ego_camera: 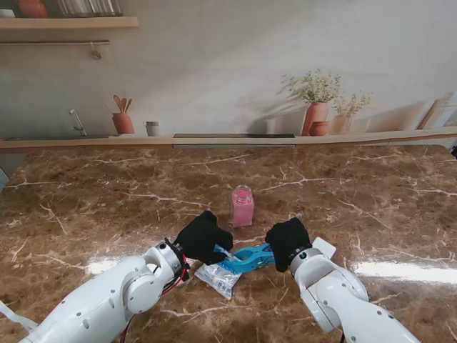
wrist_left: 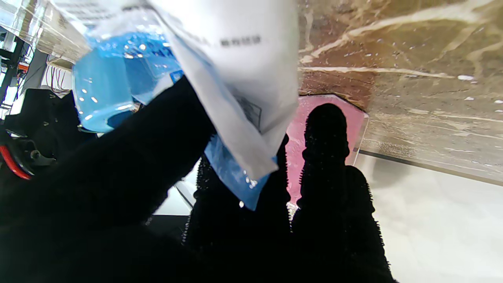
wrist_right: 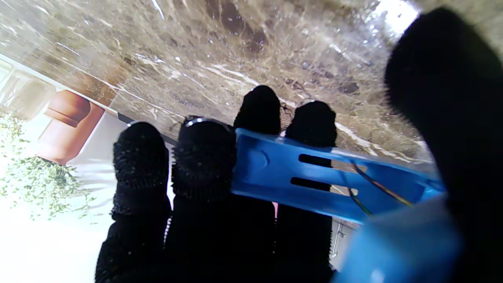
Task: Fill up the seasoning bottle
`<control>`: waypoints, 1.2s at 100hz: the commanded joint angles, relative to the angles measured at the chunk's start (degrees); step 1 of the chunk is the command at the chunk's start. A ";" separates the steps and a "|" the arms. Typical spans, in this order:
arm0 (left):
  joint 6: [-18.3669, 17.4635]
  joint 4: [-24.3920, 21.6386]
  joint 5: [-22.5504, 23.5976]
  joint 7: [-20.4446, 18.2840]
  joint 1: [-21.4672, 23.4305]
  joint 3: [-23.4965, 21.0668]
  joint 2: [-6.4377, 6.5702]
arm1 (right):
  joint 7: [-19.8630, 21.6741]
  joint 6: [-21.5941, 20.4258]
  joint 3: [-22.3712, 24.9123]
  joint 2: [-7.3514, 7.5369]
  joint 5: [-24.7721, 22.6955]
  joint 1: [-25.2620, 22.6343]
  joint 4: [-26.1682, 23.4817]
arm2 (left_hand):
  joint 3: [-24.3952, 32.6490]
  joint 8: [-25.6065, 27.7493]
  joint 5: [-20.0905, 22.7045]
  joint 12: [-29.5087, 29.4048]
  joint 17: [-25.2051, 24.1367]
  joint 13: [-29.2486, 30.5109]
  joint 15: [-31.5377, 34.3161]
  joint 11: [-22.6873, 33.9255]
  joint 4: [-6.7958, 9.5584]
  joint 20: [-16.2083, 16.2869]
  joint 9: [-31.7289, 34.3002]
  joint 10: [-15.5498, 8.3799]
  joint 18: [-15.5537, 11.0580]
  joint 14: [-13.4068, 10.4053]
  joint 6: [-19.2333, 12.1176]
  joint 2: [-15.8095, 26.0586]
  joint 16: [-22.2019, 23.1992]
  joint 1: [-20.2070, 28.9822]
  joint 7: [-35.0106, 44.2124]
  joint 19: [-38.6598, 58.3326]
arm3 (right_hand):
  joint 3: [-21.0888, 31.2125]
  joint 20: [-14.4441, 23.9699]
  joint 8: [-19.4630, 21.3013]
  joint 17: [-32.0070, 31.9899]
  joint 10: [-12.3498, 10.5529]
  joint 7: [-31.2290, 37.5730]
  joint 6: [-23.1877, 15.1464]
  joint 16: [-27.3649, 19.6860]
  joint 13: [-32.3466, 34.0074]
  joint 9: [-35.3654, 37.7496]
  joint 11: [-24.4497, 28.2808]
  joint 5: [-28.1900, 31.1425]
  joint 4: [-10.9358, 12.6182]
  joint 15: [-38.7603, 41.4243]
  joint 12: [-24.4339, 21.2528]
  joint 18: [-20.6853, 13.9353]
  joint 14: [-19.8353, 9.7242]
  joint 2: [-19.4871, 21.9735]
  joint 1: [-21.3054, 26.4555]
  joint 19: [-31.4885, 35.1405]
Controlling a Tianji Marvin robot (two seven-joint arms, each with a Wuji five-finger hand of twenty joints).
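Left hand (ego_camera: 203,236) closed on the refill bag (ego_camera: 218,277), thumb and fingers (wrist_left: 326,133) pinching the plastic near its clipped edge, probably to steady it. Right hand (ego_camera: 288,243) wrapped around the handles of the blue clip (ego_camera: 250,258), fingers (wrist_right: 204,157) on one lever and thumb on the other, well placed for squeezing the clip open. Clip bridging the gap between both hands, biting the bag beside the left fingers. Pink seasoning bottle (ego_camera: 242,205) upright just beyond both hands, farther from me, centred between them, apparently close for pouring. Cap state hard to tell. Bag seemingly not yet unsealed.
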 commanded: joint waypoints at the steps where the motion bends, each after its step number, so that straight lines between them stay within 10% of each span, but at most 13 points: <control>1: -0.26 0.06 0.08 0.28 -0.05 0.34 -0.38 | 0.53 0.30 -0.71 -0.09 0.54 -0.11 0.72 | 7.23 0.32 3.37 0.24 -0.42 1.39 1.33 3.80 2.79 1.09 3.22 -2.92 -0.24 0.87 -11.18 1.02 0.50 3.93 5.09 0.05 | 3.77 1.28 11.19 -0.18 -5.12 18.16 -6.15 1.61 1.20 11.62 30.67 11.16 2.32 0.40 4.91 1.44 -2.65 5.80 5.81 1.64; 15: -0.25 0.09 -0.01 0.26 -0.09 0.58 -0.42 | 1.23 0.35 -1.33 -0.10 1.25 0.35 0.75 | 7.22 0.25 3.30 0.21 -0.42 1.30 1.31 3.78 2.81 1.12 3.21 -2.99 -0.24 0.84 -11.15 1.16 0.46 3.94 5.10 0.04 | 3.09 1.28 11.17 -0.85 -4.89 16.81 -6.46 1.42 0.30 10.85 29.72 10.40 2.05 -0.25 4.56 1.21 -2.45 6.53 4.92 1.32; 25: -0.31 0.13 -0.04 0.25 -0.16 0.74 -0.43 | 2.28 0.04 -1.30 -0.11 1.73 0.29 0.36 | 7.18 0.24 3.24 0.21 -0.43 1.27 1.30 3.72 2.80 1.14 3.11 -3.05 -0.25 0.79 -11.29 1.13 0.40 3.93 5.13 0.02 | 0.62 1.12 8.28 -2.36 -4.37 12.77 -5.69 0.51 -1.64 9.08 26.81 8.24 -2.68 -2.74 3.30 0.67 -2.09 8.03 3.75 0.03; 49: -0.07 0.15 -0.39 0.13 -0.22 0.95 -0.54 | 1.10 -2.10 -0.68 0.00 2.38 -0.34 -0.04 | 6.96 -0.25 3.12 0.15 -0.55 1.14 1.22 3.60 2.83 1.28 3.07 -2.98 -0.03 0.91 -11.23 1.35 0.12 3.96 4.93 0.07 | -2.19 0.91 -12.36 -6.78 -2.79 1.26 -3.81 -5.51 -7.86 3.10 11.77 -1.63 -7.96 -16.83 -6.93 -0.16 -1.18 7.23 1.09 -5.00; 60: 0.00 0.22 -0.37 0.24 -0.33 1.11 -0.57 | 0.71 -3.26 -0.37 0.04 2.68 -0.67 -0.50 | 6.76 -0.44 2.94 0.11 -0.62 1.06 1.20 3.49 2.83 1.33 2.97 -3.05 -0.01 0.86 -11.39 1.52 -0.08 3.97 4.91 0.05 | -1.64 0.53 -17.00 -9.02 -2.77 -2.24 -1.90 -6.10 -10.57 0.55 7.36 -4.38 -6.50 -20.25 -9.90 -0.58 -1.28 8.41 -1.07 -8.15; 71: 0.14 0.05 -0.38 -0.08 -0.31 1.02 -0.51 | 0.52 -4.97 0.02 0.14 2.85 -1.00 -0.91 | 6.43 -0.70 2.80 0.08 -0.78 0.86 1.09 3.37 2.79 1.36 2.88 -3.06 0.08 0.97 -11.38 1.79 -0.45 4.12 4.97 -0.07 | -0.82 0.04 -19.68 -11.21 -2.65 -10.84 1.39 -8.30 -13.60 -3.20 1.90 -6.79 1.70 -26.92 -14.05 -0.96 -1.63 11.31 -5.08 -13.32; 120: 0.38 -2.32 -2.07 -5.98 0.50 -0.97 0.32 | 3.98 -12.15 2.45 0.19 11.00 -2.10 -2.41 | -3.45 -2.57 -1.23 2.54 -4.20 -3.94 1.33 6.12 2.76 0.90 -2.03 -2.38 0.66 2.05 -10.74 11.64 -1.95 7.64 5.51 -3.58 | -4.83 -4.26 -34.53 -17.70 -0.65 -27.30 6.91 -17.70 -21.03 -15.52 -12.97 -19.83 2.27 -46.61 -28.63 -1.31 -1.55 17.60 -11.07 -31.80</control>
